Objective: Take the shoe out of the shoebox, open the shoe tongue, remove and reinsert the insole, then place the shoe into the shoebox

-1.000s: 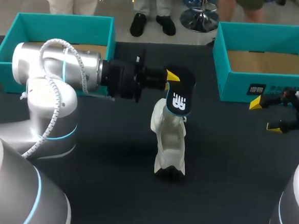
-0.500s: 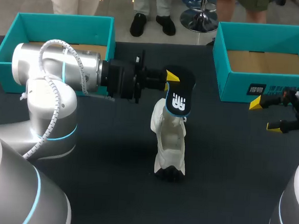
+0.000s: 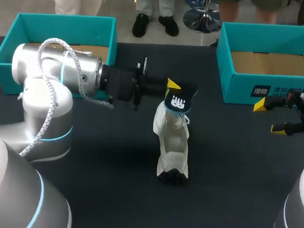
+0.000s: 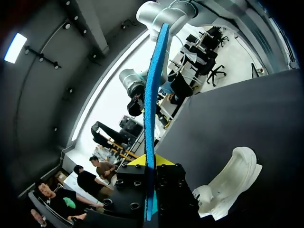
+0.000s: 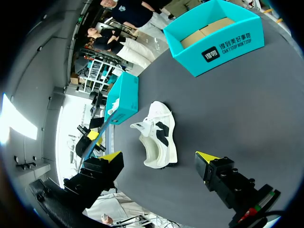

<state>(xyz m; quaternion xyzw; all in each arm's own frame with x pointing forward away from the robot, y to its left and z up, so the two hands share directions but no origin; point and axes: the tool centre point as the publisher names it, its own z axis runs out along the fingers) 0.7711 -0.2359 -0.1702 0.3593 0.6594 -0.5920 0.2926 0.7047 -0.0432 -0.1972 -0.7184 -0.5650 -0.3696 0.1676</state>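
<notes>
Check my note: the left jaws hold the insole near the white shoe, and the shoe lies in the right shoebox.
No: the white shoe lies on the table, outside the right shoebox, per the head view. The jaws of the left gripper do hold the insole near it.

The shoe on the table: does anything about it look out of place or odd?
Only its insole is out of place: the left pincer grips it above the white shoe. The shoe sits upright, apparently undamaged.
</notes>
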